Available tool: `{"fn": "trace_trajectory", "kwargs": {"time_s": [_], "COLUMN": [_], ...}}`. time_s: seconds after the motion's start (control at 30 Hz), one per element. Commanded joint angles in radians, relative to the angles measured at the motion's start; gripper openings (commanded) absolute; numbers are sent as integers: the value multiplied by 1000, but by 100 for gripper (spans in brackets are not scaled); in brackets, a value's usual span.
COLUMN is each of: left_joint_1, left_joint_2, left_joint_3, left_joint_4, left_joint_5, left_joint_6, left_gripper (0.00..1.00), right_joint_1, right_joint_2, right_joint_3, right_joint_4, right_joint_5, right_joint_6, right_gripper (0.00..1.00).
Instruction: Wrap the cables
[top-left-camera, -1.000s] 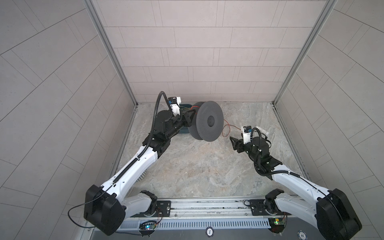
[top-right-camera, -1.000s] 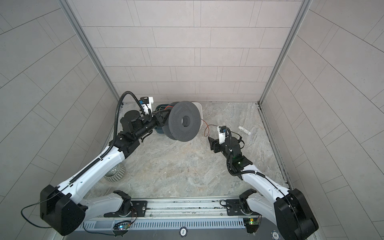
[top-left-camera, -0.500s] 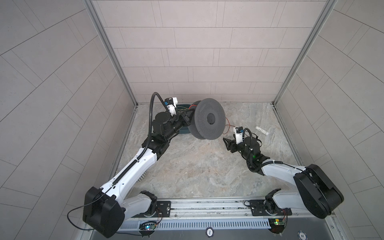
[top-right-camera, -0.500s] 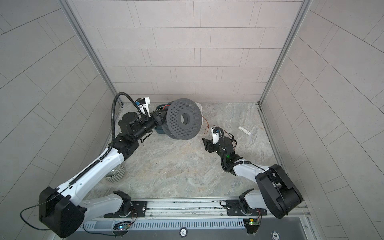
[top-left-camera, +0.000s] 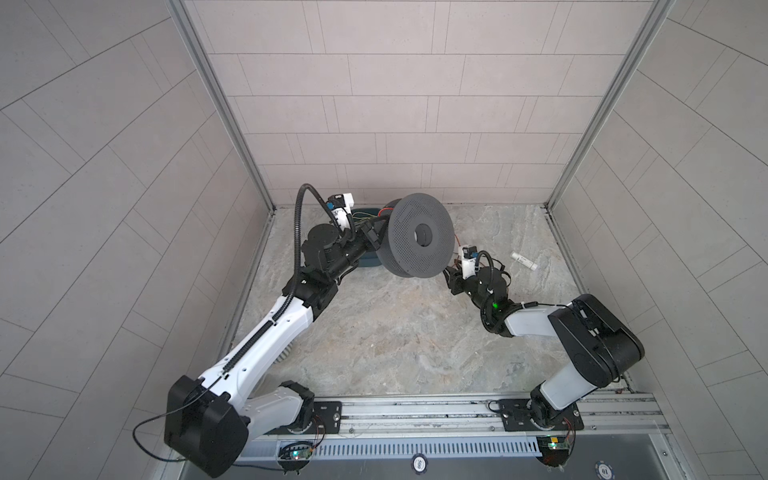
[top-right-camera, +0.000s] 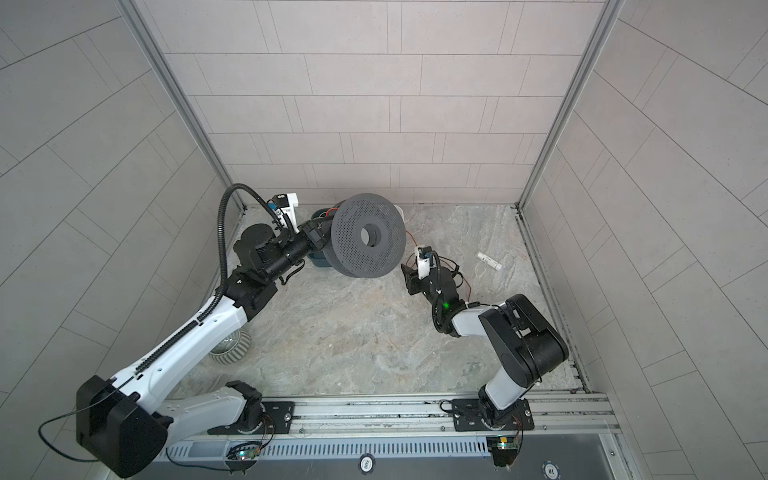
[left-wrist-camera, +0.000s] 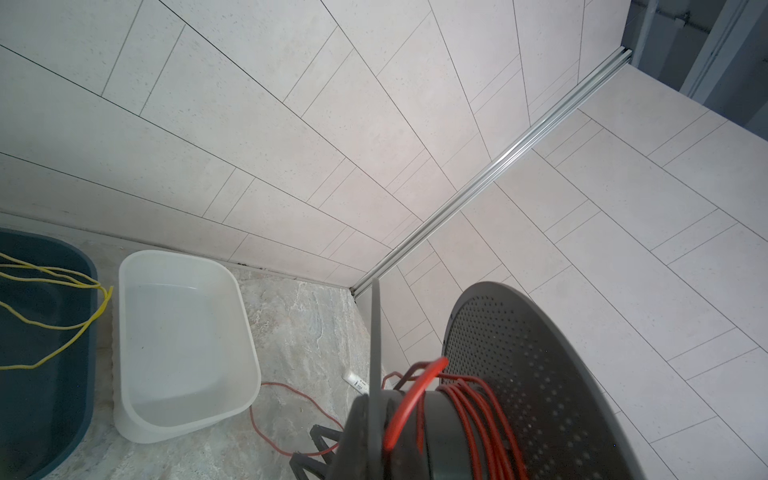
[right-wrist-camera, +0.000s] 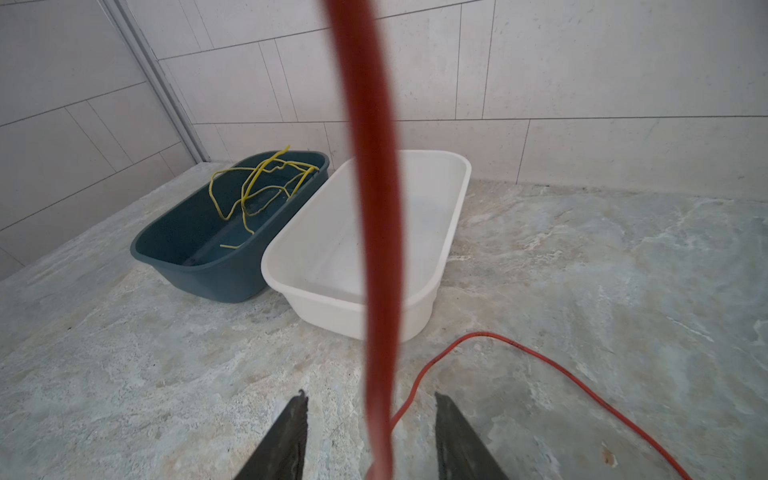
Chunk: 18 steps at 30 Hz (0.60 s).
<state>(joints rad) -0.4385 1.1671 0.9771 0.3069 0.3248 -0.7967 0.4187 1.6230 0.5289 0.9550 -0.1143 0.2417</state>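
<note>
Pale tiled walls enclose a marbled stone-look tabletop. At its far side a dark teal tub and a white tub are set side by side, and a kinked yellow wire is seen inside the teal one. A grey perforated spool is held clear of the table by the left gripper, whose fingers are pressed together on the flange nearer that arm. The red-orange cable is wound in several turns around the spool's hub. From the hub a strand is led down to the table, where a loose curve lies just beside the white tub. The right gripper is held low, near the spool's lower edge in both top views, with its fingers spread apart. A strand of the cable is seen running between them, blurred in the right wrist view; whether either finger is touched cannot be told. A small white tube lies on the table, well apart to the right.
</note>
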Motion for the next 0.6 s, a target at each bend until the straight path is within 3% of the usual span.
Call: {"fn": "trace_trajectory", "kwargs": {"time_s": [0.0, 0.13, 0.27, 0.57], "left_joint_1": [6, 7, 7, 6], "left_joint_2": [-37, -38, -40, -36], "left_joint_3": [40, 38, 33, 11], "left_joint_4": [134, 145, 145, 189], "left_joint_5": [30, 34, 15, -50], "left_joint_6": [-52, -65, -82, -89], "left_gripper": [0, 0, 0, 0], "right_joint_1": [-8, -12, -11, -6], "right_joint_2": [37, 45, 17, -91], "right_joint_3": [26, -6, -2, -43], "right_joint_4": [74, 154, 87, -24], "right_joint_5": [8, 33, 21, -4], "right_joint_6": [8, 22, 22, 51], "right_gripper": [43, 24, 0, 0]}}
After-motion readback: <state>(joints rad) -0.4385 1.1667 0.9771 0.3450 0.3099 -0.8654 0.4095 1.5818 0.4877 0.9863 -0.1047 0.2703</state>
